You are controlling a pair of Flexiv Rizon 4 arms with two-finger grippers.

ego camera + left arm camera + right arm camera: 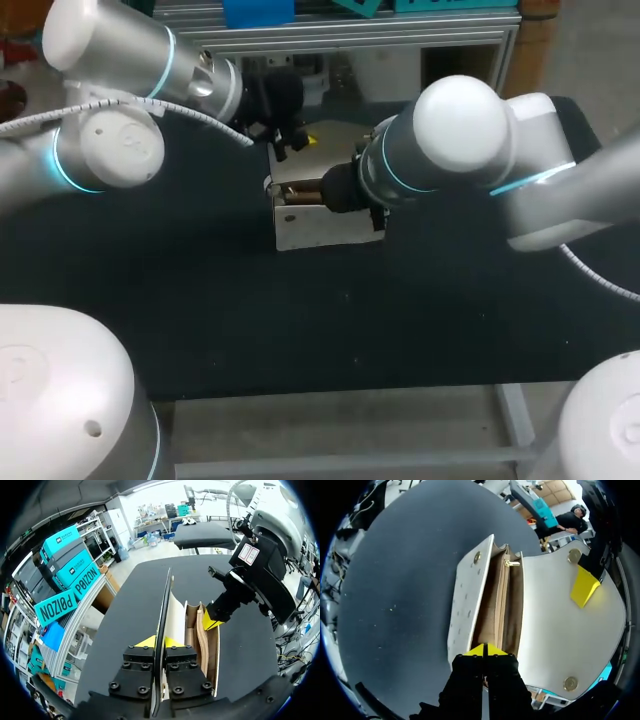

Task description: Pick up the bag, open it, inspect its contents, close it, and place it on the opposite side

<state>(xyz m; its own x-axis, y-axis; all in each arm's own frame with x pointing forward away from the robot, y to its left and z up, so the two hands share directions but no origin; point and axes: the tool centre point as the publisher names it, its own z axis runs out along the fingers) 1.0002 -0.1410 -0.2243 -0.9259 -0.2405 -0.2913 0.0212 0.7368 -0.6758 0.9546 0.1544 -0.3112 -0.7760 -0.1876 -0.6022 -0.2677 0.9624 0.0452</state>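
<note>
Left arm (110, 150): enters from the left side and reaches to the rear of the bag (320, 225). The left gripper (161, 641) is closed on the bag's flap (175, 612); its yellow tips press the thin panel from both sides, and the flap is seen edge-on between them in the left wrist view.

Centre: the cream bag stands open near the middle of the black tabletop (200, 300). In the right wrist view the flap (560, 620) is folded back from the mouth, showing two round gold snaps (574, 555) on its inner face. The tan-lined interior (512, 605) is exposed, with a gold zipper pull (510, 563) at its far end. The front panel (465, 605) carries a gold stud near its far corner.

Right arm (470, 140): enters from the right side and meets the bag's near end. The right gripper (484, 650) has its tips drawn together at the rim of the bag's mouth and appears pinched on an inner wall.
</note>
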